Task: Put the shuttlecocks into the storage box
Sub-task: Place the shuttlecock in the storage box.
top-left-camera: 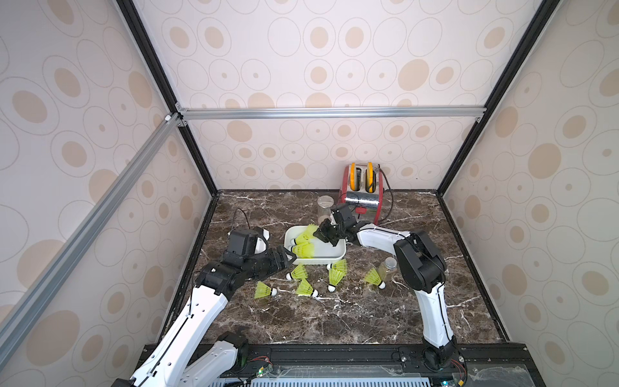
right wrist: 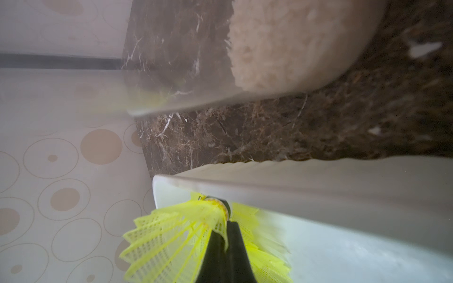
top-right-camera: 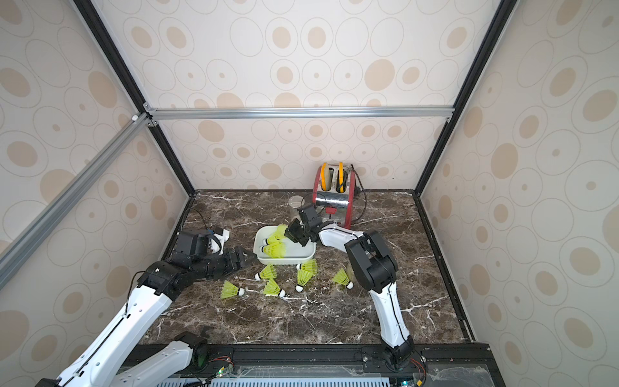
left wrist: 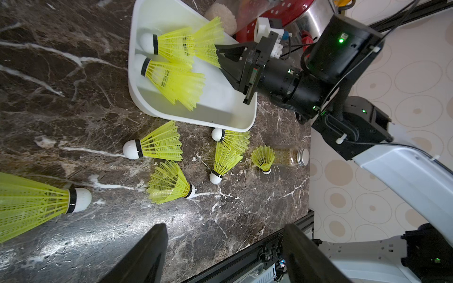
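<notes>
right gripper (left wrist: 219,55) pinched flat on the neon mesh skirt of a shuttlecock (left wrist: 208,34) over the smooth white round-cornered box (left wrist: 220,103); left gripper (left wrist: 224,229) spread, empty, above the veined marble table (left wrist: 93,110).

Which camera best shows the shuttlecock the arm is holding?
The left wrist view: the held shuttlecock shows sharp, skirt pinched over the storage box. Right wrist crops it close; both top views show it tiny.

The shallow white storage box (top-left-camera: 330,252) sits level on the worktop (top-left-camera: 335,318) with two neon yellow-green shuttlecocks (top-left-camera: 303,249) lying sideways inside, a third shuttlecock (left wrist: 208,36) pinched by its skirt in the right tool (left wrist: 218,55) above the box, and six more (top-left-camera: 335,279) scattered just beside its near wall.
</notes>
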{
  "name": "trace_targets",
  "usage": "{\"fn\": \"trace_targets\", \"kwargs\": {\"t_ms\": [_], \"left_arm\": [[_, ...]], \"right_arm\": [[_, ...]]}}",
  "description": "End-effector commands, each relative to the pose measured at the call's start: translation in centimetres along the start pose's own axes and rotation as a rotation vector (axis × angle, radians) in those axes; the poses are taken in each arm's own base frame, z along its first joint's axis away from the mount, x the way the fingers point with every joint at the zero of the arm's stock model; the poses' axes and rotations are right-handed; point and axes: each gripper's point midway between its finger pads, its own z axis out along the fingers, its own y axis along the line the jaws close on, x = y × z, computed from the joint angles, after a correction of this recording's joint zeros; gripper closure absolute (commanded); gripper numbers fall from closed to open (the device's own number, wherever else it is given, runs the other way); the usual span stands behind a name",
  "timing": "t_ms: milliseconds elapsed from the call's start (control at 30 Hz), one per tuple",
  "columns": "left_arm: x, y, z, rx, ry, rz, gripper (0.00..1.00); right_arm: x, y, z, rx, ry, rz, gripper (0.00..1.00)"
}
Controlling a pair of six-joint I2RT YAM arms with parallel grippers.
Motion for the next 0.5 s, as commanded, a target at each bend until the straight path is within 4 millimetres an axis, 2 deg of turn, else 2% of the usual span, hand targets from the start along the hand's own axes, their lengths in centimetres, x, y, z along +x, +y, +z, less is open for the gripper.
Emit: {"fn": "trace_targets", "kwargs": {"t_ms": [0, 367, 467], "left_arm": [[-0.8, -1.4, -0.7, 0.027, -0.022, 0.048, 0.23], [-0.9, -1.5, -0.8, 0.031, -0.02, 0.053, 0.23], [-0.9, -1.5, -0.7, 0.031, -0.017, 0.054, 0.23]], "right_arm": [[0.8, 0.2, 1.1, -0.008, 0.031, 0.019, 1.0], [1.5, -0.7, 1.8, 0.038, 0.091, 0.03, 1.0], [1.7, -1.0, 1.7, 0.063, 0.105, 0.027, 0.93]]}}
